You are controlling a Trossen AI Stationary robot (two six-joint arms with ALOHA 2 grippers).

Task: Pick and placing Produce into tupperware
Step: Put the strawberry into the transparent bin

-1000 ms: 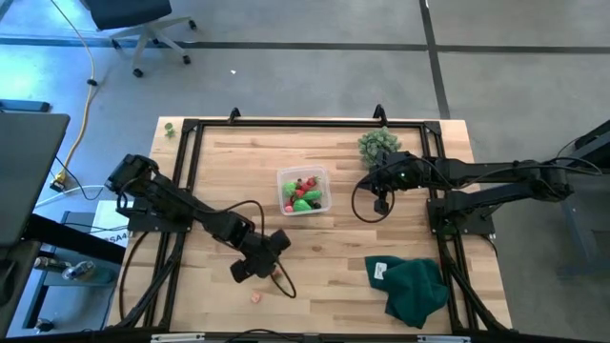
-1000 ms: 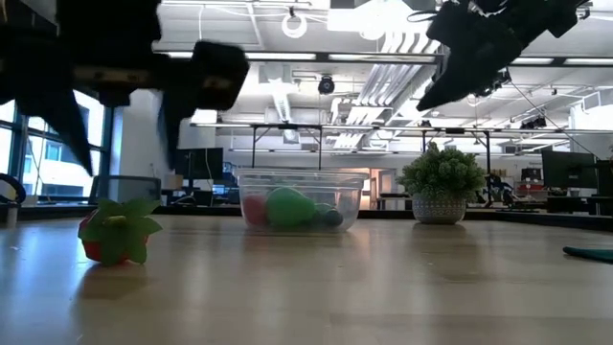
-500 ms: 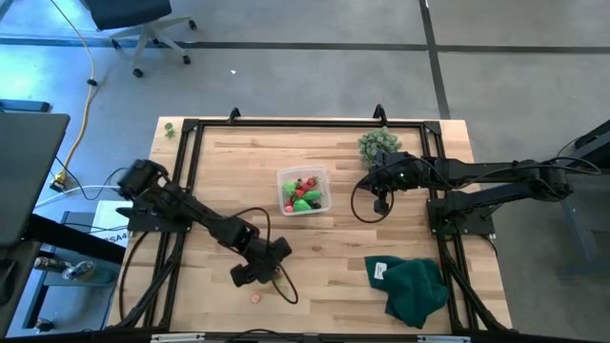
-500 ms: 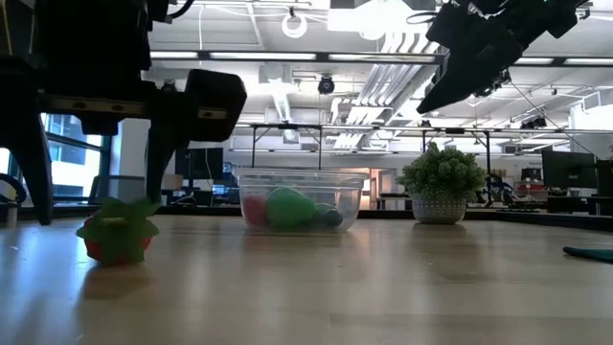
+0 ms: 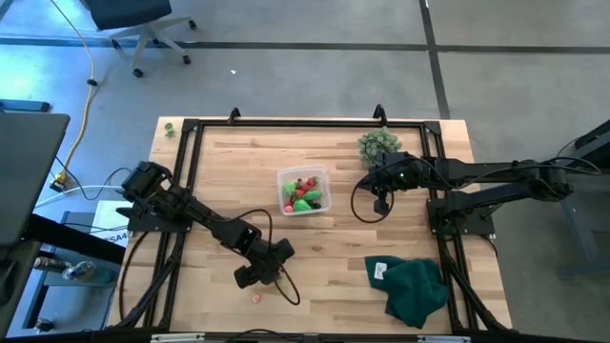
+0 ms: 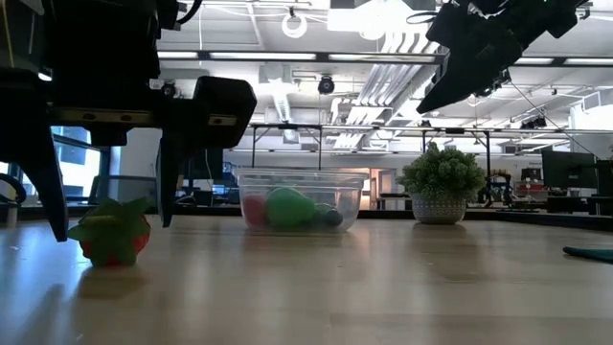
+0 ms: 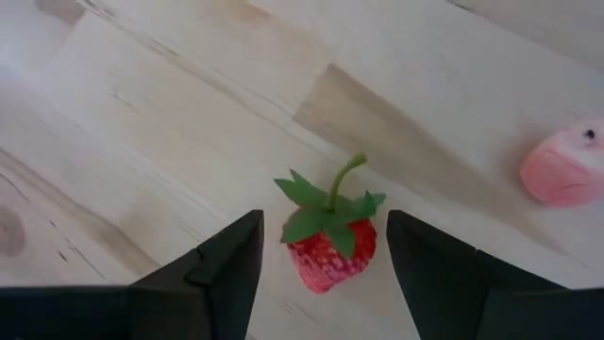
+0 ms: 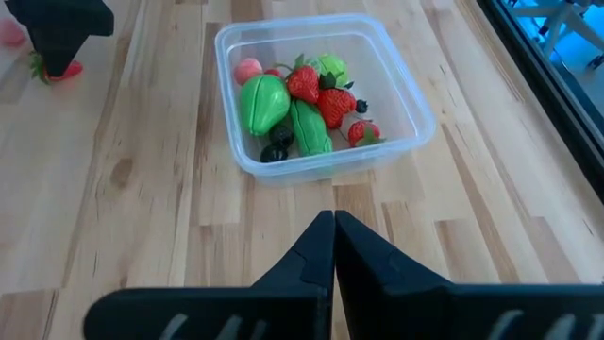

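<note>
Left wrist view: strawberry lies between the spread fingers of the left claw, untouched.

Tupperware: clear, shallow, square with rounded corners, upright, lidless, at table centre toward far edge. Holds red strawberries, green pieces, dark berries. Loose strawberry: red, green leafy cap, toward near edge. Pink piece just beside it, apart.
</note>
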